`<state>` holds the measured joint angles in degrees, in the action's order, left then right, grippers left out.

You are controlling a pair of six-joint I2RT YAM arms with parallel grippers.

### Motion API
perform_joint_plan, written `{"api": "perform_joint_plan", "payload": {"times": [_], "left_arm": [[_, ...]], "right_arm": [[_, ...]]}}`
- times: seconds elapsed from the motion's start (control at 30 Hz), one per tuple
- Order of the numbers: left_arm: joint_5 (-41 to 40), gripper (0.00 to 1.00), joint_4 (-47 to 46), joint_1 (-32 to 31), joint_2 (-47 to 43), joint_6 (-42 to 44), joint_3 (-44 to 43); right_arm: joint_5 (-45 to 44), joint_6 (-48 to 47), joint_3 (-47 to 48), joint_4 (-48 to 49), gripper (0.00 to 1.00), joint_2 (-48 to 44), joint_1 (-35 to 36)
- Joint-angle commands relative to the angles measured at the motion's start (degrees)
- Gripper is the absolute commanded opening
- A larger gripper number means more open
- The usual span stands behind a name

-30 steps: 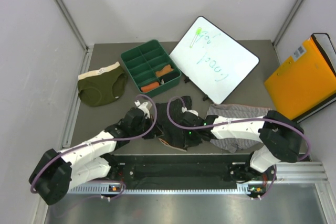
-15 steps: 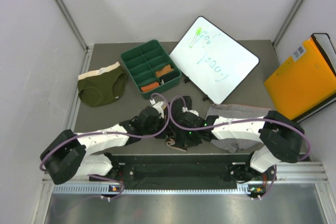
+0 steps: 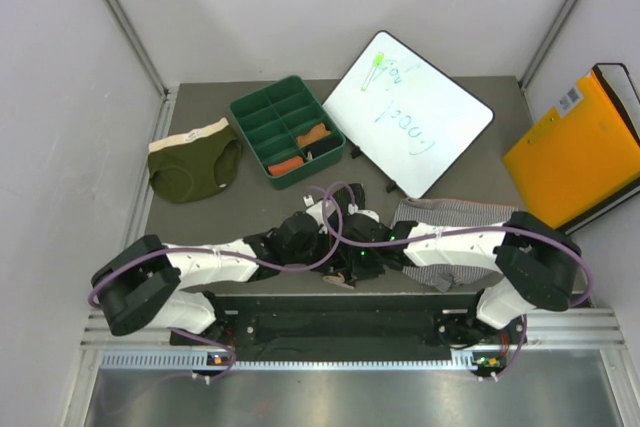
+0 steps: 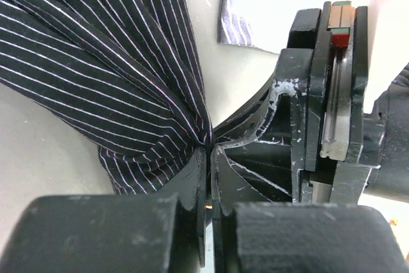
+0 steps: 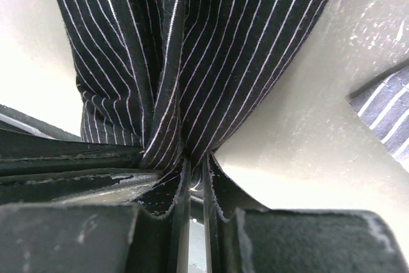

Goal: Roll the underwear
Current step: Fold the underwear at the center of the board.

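Green divided tray [image 3: 262,115] beside whiteboard [image 3: 410,112]; orange folder [image 3: 575,152] far right.

White shells and bulky black joints mark the left arm [image 3: 210,265] and right arm [image 3: 450,242], each trailing looping purple cables [image 3: 338,187]. Small green lights [image 3: 393,238] glow near the wrists. The left gripper [image 4: 209,149] and right gripper [image 5: 197,163] are black, with edges frayed and scuffed pale.
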<state>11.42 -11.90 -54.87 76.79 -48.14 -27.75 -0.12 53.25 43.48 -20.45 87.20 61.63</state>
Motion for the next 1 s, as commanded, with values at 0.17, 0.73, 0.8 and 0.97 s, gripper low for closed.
{"api": "perform_joint_plan", "payload": {"times": [0.17,0.73,0.8,0.97], "left_arm": [[-2.9,0.00,-5.7,-1.4,0.5,-2.4,1.3],[-4.6,0.00,-4.2,-2.9,1.5,-2.3,1.2],[-5.0,0.00,-4.3,-3.1,1.1,-2.2,2.1],[-5.4,0.00,-5.2,-3.4,-0.2,-2.6,5.8]], "right_arm": [[-2.3,0.6,-3.1,-0.2,0.23,-1.3,0.8],[-7.1,-0.1,-4.8,-7.1,0.28,-14.3,-3.2],[-5.4,-1.5,-6.0,-5.4,0.32,-16.8,-6.7],[-2.1,-4.3,-4.6,1.6,0.43,-19.3,-11.5]]}}
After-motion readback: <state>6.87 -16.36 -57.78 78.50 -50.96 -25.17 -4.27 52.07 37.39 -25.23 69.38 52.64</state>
